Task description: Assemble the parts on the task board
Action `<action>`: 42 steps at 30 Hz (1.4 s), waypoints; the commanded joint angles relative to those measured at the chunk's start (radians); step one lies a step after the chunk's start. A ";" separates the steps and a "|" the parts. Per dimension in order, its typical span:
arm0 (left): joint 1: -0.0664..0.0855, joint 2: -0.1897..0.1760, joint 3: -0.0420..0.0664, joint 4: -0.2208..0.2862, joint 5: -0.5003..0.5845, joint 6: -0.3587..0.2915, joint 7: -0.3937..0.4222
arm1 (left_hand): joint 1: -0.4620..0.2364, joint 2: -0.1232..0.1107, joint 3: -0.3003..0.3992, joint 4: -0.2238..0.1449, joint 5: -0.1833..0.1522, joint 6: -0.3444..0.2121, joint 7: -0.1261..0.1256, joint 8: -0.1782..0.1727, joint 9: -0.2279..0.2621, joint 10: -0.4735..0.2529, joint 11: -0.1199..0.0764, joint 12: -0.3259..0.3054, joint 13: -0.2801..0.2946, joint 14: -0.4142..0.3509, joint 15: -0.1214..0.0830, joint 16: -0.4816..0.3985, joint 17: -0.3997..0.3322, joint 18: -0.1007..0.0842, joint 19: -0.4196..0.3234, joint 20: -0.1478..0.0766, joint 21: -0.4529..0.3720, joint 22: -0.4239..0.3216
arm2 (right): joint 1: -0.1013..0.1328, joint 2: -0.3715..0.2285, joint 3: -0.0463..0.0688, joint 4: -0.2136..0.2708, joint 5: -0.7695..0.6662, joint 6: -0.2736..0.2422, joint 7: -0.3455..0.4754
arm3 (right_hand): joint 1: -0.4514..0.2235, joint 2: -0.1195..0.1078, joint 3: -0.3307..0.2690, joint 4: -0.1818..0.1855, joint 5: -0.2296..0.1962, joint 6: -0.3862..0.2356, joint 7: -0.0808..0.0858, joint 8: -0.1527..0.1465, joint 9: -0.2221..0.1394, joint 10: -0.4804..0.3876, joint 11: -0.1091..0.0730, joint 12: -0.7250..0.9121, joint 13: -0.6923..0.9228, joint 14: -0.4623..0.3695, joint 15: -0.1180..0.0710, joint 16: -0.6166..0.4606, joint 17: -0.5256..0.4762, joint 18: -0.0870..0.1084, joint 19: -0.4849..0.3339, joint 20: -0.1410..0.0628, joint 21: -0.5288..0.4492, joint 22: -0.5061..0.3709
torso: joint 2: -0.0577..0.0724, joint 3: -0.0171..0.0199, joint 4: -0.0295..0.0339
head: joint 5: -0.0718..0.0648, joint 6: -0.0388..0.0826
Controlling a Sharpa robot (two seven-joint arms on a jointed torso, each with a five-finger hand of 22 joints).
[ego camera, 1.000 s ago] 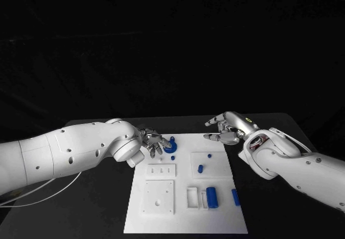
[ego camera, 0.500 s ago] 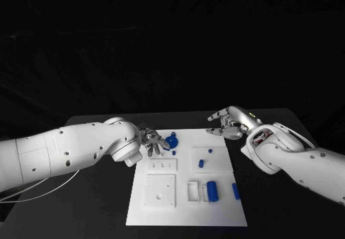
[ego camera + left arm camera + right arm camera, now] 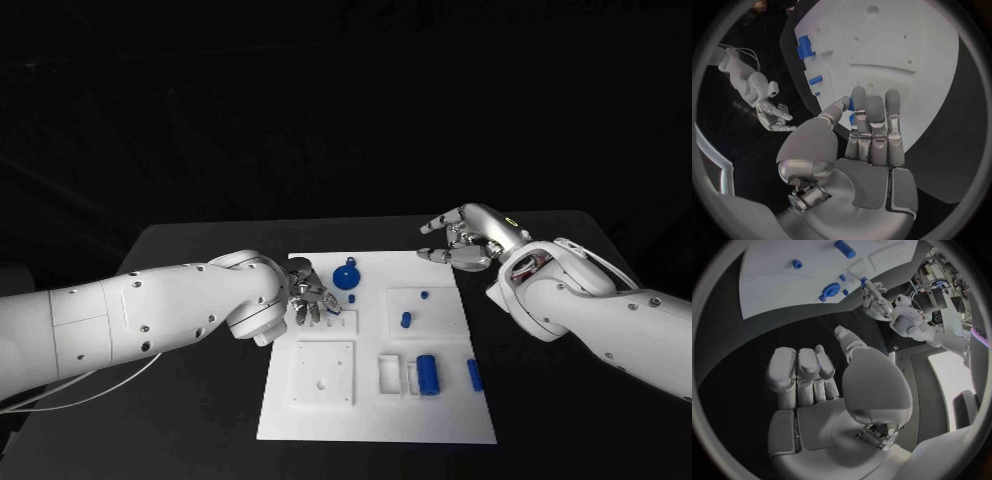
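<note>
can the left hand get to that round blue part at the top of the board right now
Probably yes. The left hand hovers with a small blue piece in its fingers beside the round blue part near the far edge of the task board, and nothing stands between them.

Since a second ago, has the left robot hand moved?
Yes. Judged against the board, the left robot hand has drawn back from the round blue part, toward the robot's side of the board.

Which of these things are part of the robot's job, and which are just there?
Part of the job:
- task board
- round blue part
- small blue peg
- blue cylinder
- blue bar
- left hand
- right hand

Just there:
- black table
- white cable
</note>
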 commanded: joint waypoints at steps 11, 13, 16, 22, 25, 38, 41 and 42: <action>-0.029 0.008 0.001 -0.008 -0.076 -0.031 -0.011 | -0.025 0.014 0.009 -0.005 0.032 0.227 -0.116 0.012 0.262 0.039 -0.024 0.043 0.029 -0.009 -0.007 0.049 0.010 -0.007 0.026 -0.002 -0.075 0.130 | -0.001 -0.001 0.001 0.002 0.000 0.001 0.005 | -0.009 0.007 0.001 -0.009 0.016 0.008 -0.001 -0.004 -0.001 -0.007 0.002 -0.006 -0.002 -0.003 0.002 -0.006 -0.001 0.008 0.038 0.005 -0.007 0.143 | 0.001 -0.0002 -0.0003 | 0.004 -0.015; -0.031 0.007 0.001 -0.009 -0.079 -0.030 -0.011 | -0.025 0.013 0.008 -0.004 0.032 0.230 -0.116 0.014 0.264 0.038 -0.025 0.050 0.032 -0.010 -0.007 0.053 0.011 -0.007 0.028 -0.002 -0.081 0.141 | -0.001 -0.001 0.001 0.002 0.000 0.001 0.005 | -0.010 0.007 0.001 -0.010 0.018 0.007 -0.001 -0.004 -0.001 -0.008 0.002 -0.007 -0.003 -0.003 0.002 -0.007 -0.001 0.008 0.038 0.005 -0.008 0.143 | 0.001 -0.0004 -0.0007 | 0.004 -0.017; -0.033 0.006 0.001 -0.010 -0.082 -0.024 -0.012 | -0.025 0.013 0.006 0.001 0.031 0.235 -0.119 0.017 0.273 0.039 -0.026 0.060 0.031 -0.009 -0.007 0.066 0.011 -0.007 0.038 -0.001 -0.108 0.182 | -0.001 -0.001 0.001 0.002 0.000 0.002 0.004 | -0.011 0.007 0.001 -0.010 0.021 0.008 -0.001 -0.004 -0.001 -0.008 0.002 -0.007 -0.004 -0.003 0.002 -0.007 -0.001 0.008 0.038 0.005 -0.009 0.143 | 0.001 -0.0007 -0.0006 | 0.005 -0.019; -0.035 0.003 0.001 -0.007 -0.100 -0.005 -0.018 | -0.026 0.018 0.006 0.005 0.028 0.237 -0.120 0.019 0.282 0.039 -0.026 0.070 0.026 -0.011 -0.007 0.077 0.009 -0.007 0.051 0.000 -0.147 0.239 | -0.001 -0.002 0.001 0.002 0.000 0.004 0.003 | -0.012 0.007 0.001 -0.010 0.023 0.007 -0.001 -0.004 -0.001 -0.008 0.002 -0.007 -0.004 -0.002 0.002 -0.007 0.000 0.008 0.038 0.005 -0.010 0.142 | 0.001 -0.0009 -0.0006 | 0.005 -0.022; -0.035 0.002 0.001 -0.006 -0.109 0.000 -0.020 | -0.027 0.019 0.005 0.008 0.027 0.238 -0.121 0.020 0.286 0.038 -0.026 0.074 0.026 -0.011 -0.007 0.081 0.008 -0.007 0.056 0.000 -0.159 0.255 | -0.001 -0.003 0.001 0.002 0.000 0.005 0.003 | -0.012 0.007 0.001 -0.010 0.023 0.007 -0.001 -0.004 -0.001 -0.008 0.002 -0.007 -0.004 -0.002 0.002 -0.007 0.000 0.008 0.038 0.005 -0.010 0.142 | 0.001 -0.0009 -0.0005 | 0.006 -0.024; -0.036 -0.002 0.001 -0.003 -0.126 0.024 -0.027 | -0.024 0.018 0.001 0.013 0.027 0.239 -0.125 0.037 0.309 0.038 -0.028 0.102 0.031 -0.013 -0.007 0.113 0.006 -0.007 0.090 0.001 -0.250 0.383 | -0.001 -0.003 0.001 0.001 0.000 0.009 0.002 | -0.013 0.008 0.001 -0.011 0.033 0.009 -0.002 -0.004 -0.001 -0.009 0.001 -0.007 -0.005 -0.002 0.001 -0.008 0.001 0.009 0.039 0.004 -0.013 0.142 | 0.001 -0.0018 0.0003 | 0.007 -0.027; -0.036 -0.003 0.001 -0.002 -0.129 0.031 -0.029 | -0.024 0.018 0.001 0.013 0.026 0.239 -0.125 0.039 0.311 0.038 -0.028 0.105 0.032 -0.013 -0.007 0.116 0.005 -0.007 0.098 0.001 -0.271 0.408 | -0.002 -0.003 0.001 0.001 0.000 0.011 0.001 | -0.014 0.008 0.002 -0.012 0.034 0.009 -0.002 -0.004 -0.001 -0.009 0.001 -0.007 -0.005 -0.002 0.001 -0.008 0.001 0.009 0.039 0.004 -0.013 0.142 | 0.000 -0.0015 -0.0003 | 0.008 -0.028; -0.036 -0.003 0.001 -0.002 -0.129 0.035 -0.029 | -0.024 0.018 0.001 0.013 0.026 0.239 -0.125 0.039 0.311 0.038 -0.028 0.105 0.032 -0.013 -0.007 0.116 0.005 -0.007 0.098 0.001 -0.271 0.408 | -0.002 -0.002 0.001 0.001 0.000 0.011 0.001 | -0.014 0.008 0.002 -0.012 0.035 0.009 -0.002 -0.004 -0.001 -0.009 0.001 -0.007 -0.005 -0.002 0.001 -0.008 0.001 0.009 0.039 0.004 -0.013 0.142 | 0.000 -0.0014 -0.0005 | 0.008 -0.028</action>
